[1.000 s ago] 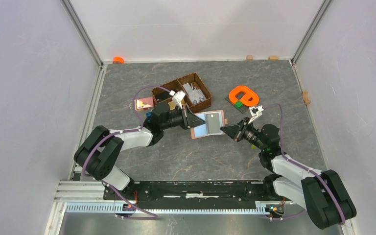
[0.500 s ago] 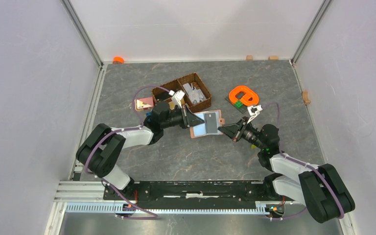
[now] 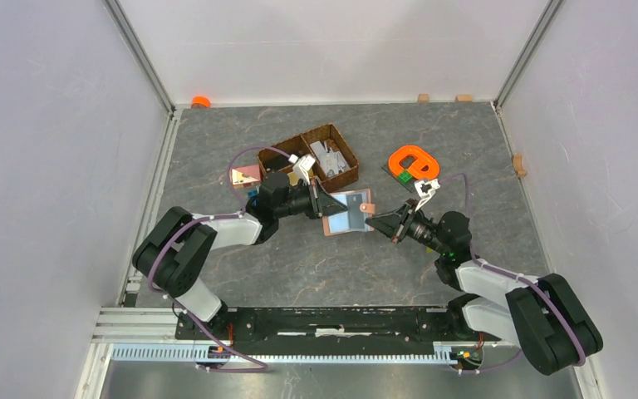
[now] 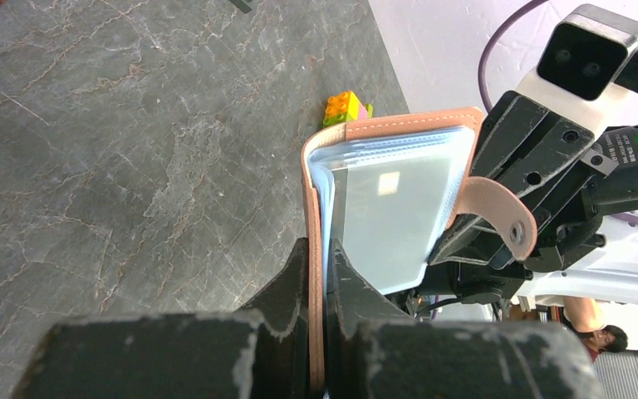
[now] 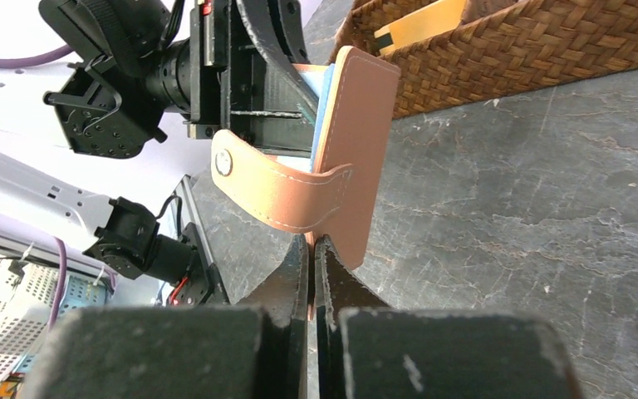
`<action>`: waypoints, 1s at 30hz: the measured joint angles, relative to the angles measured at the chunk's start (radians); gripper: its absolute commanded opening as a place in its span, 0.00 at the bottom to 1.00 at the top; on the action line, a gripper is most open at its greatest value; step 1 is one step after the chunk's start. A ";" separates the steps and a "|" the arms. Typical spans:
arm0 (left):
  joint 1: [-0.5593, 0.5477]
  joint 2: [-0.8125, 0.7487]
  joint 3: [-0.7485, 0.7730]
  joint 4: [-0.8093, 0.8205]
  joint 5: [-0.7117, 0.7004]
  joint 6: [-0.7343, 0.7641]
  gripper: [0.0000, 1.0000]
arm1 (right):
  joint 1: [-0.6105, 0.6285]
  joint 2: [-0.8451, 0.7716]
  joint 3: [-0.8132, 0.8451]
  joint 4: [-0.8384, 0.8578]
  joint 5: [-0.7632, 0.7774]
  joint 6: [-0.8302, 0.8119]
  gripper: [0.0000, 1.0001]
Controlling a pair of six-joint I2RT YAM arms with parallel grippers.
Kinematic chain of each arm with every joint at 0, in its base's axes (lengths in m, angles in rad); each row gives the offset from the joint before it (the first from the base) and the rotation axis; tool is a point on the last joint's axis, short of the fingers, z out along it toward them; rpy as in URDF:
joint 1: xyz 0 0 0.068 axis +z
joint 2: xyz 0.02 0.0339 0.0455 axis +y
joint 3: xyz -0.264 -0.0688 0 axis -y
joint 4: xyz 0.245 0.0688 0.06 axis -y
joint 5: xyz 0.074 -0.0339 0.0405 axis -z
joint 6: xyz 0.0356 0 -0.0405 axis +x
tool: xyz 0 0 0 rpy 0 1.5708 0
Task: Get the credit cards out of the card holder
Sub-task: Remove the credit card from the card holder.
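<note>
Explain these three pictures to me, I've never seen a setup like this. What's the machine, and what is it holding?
These are two robot arms bolted at a table's near edge. One picture looks down from above; the other two come from a camera on each wrist. The left gripper and the right gripper, both shut, hold an open tan card holder between them, with a pale card inside. On the grey table lie a wicker basket, an orange ring-shaped piece and toy bricks.
</note>
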 measured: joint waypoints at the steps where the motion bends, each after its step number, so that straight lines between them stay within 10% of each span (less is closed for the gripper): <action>1: 0.000 0.001 0.000 -0.001 0.001 0.000 0.02 | 0.006 0.003 0.002 0.002 -0.003 0.000 0.00; 30: 0.000 0.041 0.008 0.023 0.031 -0.034 0.02 | 0.038 0.051 0.021 0.040 -0.034 0.003 0.00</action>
